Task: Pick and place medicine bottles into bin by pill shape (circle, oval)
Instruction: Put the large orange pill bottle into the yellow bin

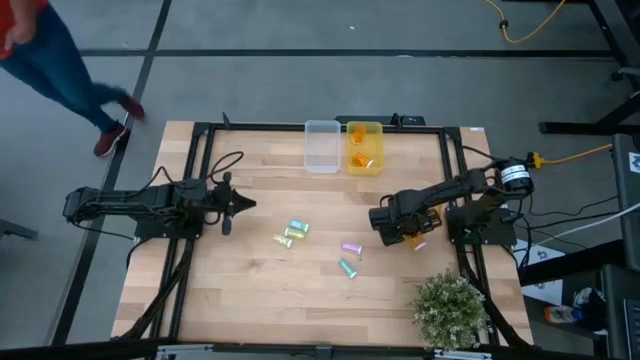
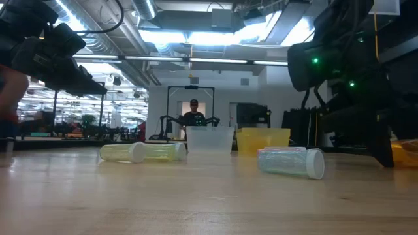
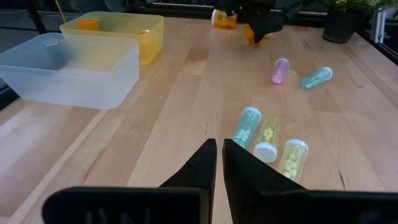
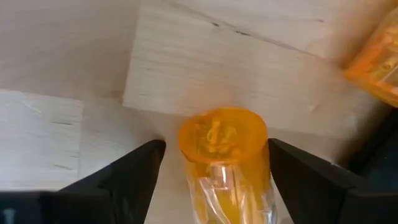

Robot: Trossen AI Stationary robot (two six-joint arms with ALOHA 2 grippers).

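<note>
My right gripper (image 1: 395, 232) is open and low over the table's right part. Its fingers stand on either side of an orange bottle (image 4: 224, 155) lying on the wood. A second orange bottle (image 4: 376, 62) lies beside it. My left gripper (image 1: 232, 205) is shut and empty at the table's left, seen in its wrist view (image 3: 219, 163). A teal bottle (image 3: 247, 126) and two yellow-green bottles (image 3: 292, 160) lie together mid-table (image 1: 292, 233). A pink bottle (image 1: 351, 246) and another teal bottle (image 1: 348, 267) lie to their right. My right gripper has one finger (image 4: 137, 168) clear of the orange bottle. The other finger (image 4: 298, 171) stands right at the bottle's side (image 4: 264, 146); I cannot tell whether it touches. The bottle lies on the table, along the fingers.
A clear bin (image 1: 322, 146) and a yellow bin (image 1: 364, 135) holding orange bottles stand at the far edge. A potted plant (image 1: 450, 310) stands at the near right corner. A person (image 1: 60, 60) walks beyond the table's far left.
</note>
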